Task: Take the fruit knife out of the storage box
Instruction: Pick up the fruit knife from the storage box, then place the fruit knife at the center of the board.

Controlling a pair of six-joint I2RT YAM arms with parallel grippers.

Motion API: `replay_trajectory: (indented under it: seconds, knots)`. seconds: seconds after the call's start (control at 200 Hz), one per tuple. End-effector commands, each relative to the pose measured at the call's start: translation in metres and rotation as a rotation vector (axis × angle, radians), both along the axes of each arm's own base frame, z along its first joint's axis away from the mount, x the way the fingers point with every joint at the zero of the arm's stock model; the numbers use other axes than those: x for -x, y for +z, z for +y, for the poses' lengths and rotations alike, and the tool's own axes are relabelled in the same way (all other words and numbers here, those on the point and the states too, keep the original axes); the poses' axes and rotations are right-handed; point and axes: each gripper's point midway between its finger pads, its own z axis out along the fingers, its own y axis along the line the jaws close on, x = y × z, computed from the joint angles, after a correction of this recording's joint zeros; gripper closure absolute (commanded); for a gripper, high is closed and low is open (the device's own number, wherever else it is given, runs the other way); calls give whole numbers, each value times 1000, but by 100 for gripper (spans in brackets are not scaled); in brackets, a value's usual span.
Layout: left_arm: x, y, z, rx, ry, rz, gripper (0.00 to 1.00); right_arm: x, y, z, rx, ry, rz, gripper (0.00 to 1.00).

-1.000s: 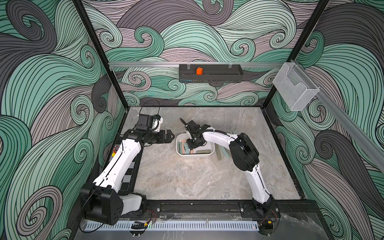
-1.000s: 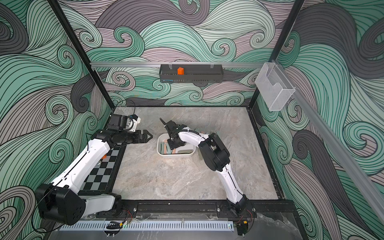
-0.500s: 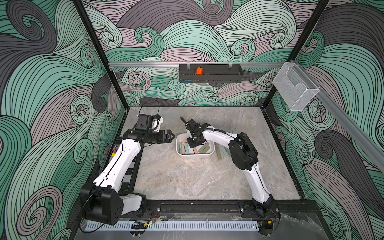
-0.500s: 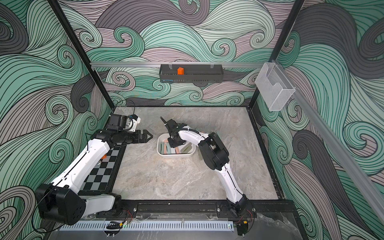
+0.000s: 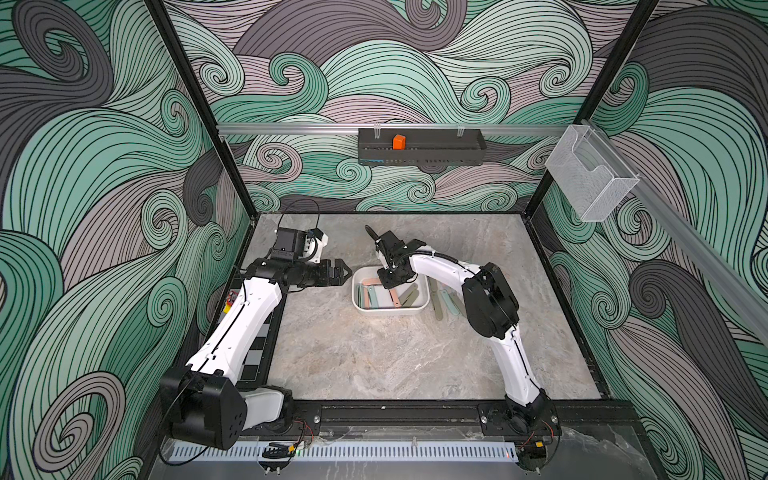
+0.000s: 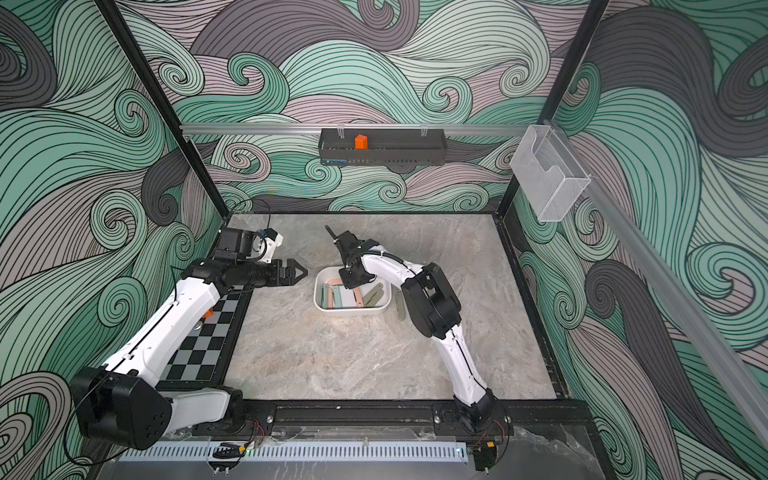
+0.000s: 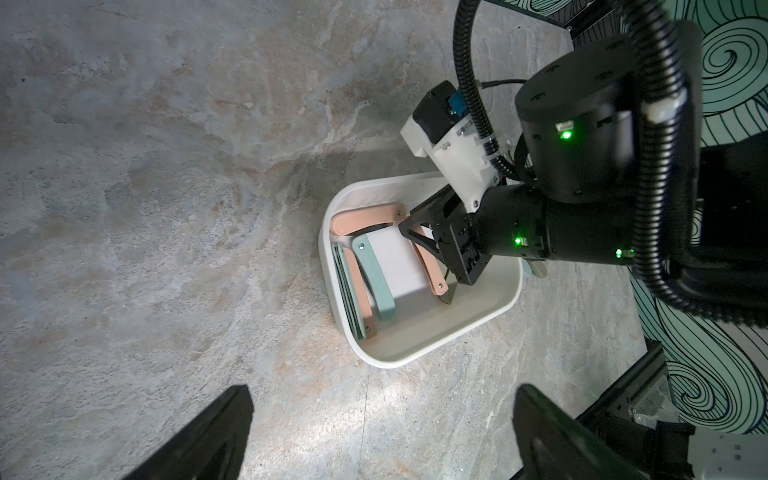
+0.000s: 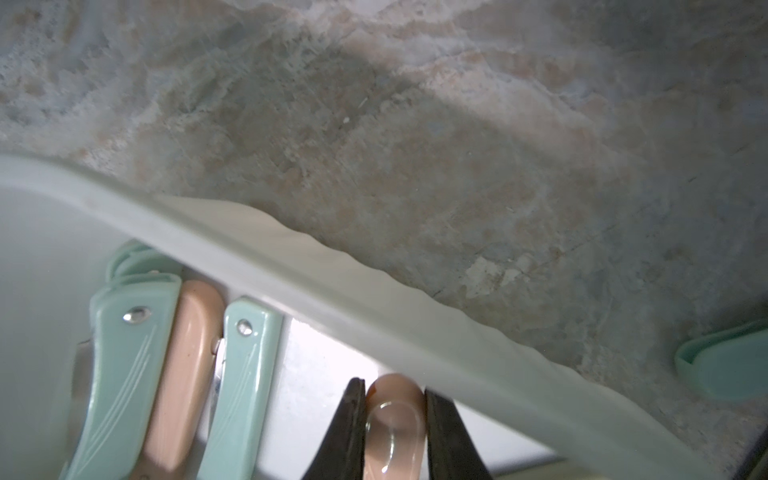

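My right gripper point(image 8: 392, 388) is clamped on the pink fruit knife point(image 8: 395, 432) inside the storage box point(image 5: 390, 309), mid-frame in both top views; I judge the grasp made, so next comes a clean lift over the low wall; my left gripper point(image 5: 343, 272) hangs wide open just left of it.

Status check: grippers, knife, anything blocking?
Left gripper open, beside box, not touching. Right gripper shut on pink knife, knife inside box. Other knives alongside; box wall close.
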Motion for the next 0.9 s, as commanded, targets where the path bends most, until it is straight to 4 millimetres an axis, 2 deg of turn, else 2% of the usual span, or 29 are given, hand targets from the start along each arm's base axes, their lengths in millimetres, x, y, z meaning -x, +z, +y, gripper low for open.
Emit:
replay_trajectory:
  seconds: [0.0, 0.275, 0.45, 0.595, 0.77, 0.895]
  knots:
    - [-8, 11, -6, 51, -14, -23, 1, -4, 34, -3, -35, -1, -38, 84]
    - [-15, 17, -16, 116, -18, -22, 1, 0, 52, -7, -53, 3, -58, 83]
    - [-20, 23, -27, 135, -33, -35, 1, 2, 71, -13, -69, -7, -87, 83]
    - [-22, 28, -43, 121, -62, -48, 1, 4, 91, -27, -92, -29, -109, 83]
    - [-22, 31, -66, 118, -98, -59, 1, 11, 116, -54, -106, -60, -145, 82]
    - [-17, 28, -84, 91, -134, -60, 1, 23, 122, -78, -107, -91, -150, 82]
